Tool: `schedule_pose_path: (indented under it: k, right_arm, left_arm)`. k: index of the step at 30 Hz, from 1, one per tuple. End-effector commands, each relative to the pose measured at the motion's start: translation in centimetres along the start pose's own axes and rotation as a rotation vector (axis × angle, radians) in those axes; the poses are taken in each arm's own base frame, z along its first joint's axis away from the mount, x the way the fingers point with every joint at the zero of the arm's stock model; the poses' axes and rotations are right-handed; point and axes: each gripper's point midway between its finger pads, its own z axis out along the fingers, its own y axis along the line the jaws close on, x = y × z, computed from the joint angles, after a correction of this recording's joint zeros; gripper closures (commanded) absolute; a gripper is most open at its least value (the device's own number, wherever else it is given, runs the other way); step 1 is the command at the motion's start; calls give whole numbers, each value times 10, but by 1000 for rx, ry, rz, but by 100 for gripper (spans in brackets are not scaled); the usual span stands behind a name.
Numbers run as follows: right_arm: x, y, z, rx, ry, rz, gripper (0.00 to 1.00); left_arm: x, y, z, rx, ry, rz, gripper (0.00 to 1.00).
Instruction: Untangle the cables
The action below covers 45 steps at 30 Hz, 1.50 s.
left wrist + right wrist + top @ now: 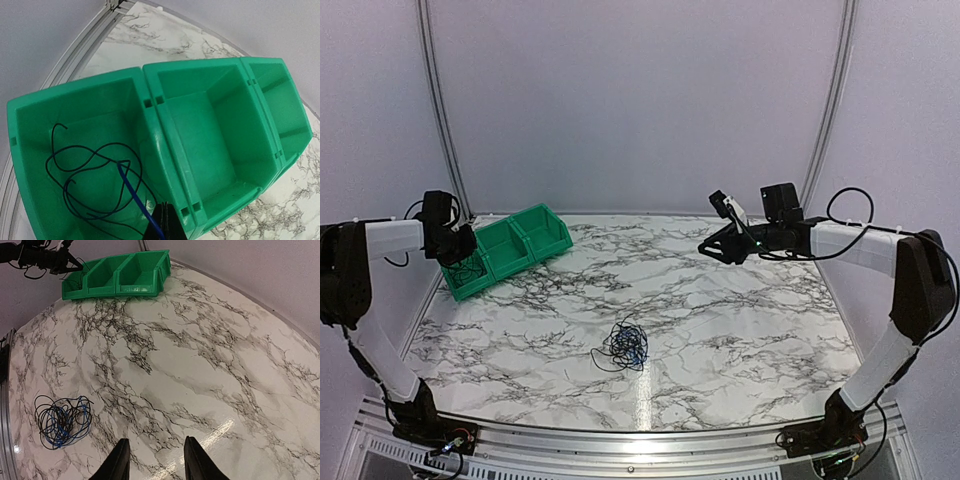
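Left gripper: jaws pinching blue cable inside end green bin, likely depositing it on black cable. Right gripper: jaws spread, empty, well apart from bin; tangle unsorted.

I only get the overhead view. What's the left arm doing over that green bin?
Observer: The left gripper is shut on a blue cable running down into the bin's end compartment.
Operator: Anything else in there?
Observer: A black cable, loosely looped on the floor.
Operator: And the right gripper?
Observer: Its wrist view shows the fingers apart, holding nothing.
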Motion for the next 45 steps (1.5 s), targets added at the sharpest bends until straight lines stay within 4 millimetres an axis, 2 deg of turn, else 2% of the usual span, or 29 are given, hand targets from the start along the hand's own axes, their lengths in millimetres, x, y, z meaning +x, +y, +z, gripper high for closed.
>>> schedule_pose_path:
  k: [1,4,10,14,16,19,25,33,34,36,39,42,45]
  right_arm:
    - [-21,5,-6,-14,-34,-38,62]
    - [-22,5,-7,-12,-34,-40,62]
    - [-22,6,-6,-19,-35,-38,62]
    - [-23,7,-7,-18,-38,-42,62]
    - [-24,7,-8,-20,-38,-42,62]
    - [-24,8,-8,-21,-39,-43,62]
    - [-25,8,-9,-22,-41,-43,62]
    - [-24,8,-9,-21,-40,-43,62]
    - [-24,8,-8,-21,-40,-44,62]
    - [-23,8,-7,-24,-38,-45,62]
    - [-21,10,-5,-32,-33,-51,63]
    - [-17,13,0,-49,-23,-57,65]
    - [-13,19,5,-78,-12,-63,67]
  left_arm:
    - [22,21,-8,-101,54,-38,100]
    - [23,26,1,-125,71,-29,100]
    - [8,23,18,-135,74,-14,100]
    - [5,27,28,-132,86,-9,100]
    - [3,31,28,-137,84,-16,92]
    - [-5,31,18,-139,53,-13,79]
    - [-23,34,-10,-178,-32,11,66]
    - [-47,40,-58,-245,-148,65,59]
    - [-51,31,-67,-214,-172,74,59]
    - [-59,2,-90,-142,-237,133,59]
    - [-53,-70,-128,3,-335,292,59]
    - [-29,-131,-159,147,-374,396,58]
    - [9,-168,-172,287,-332,445,58]
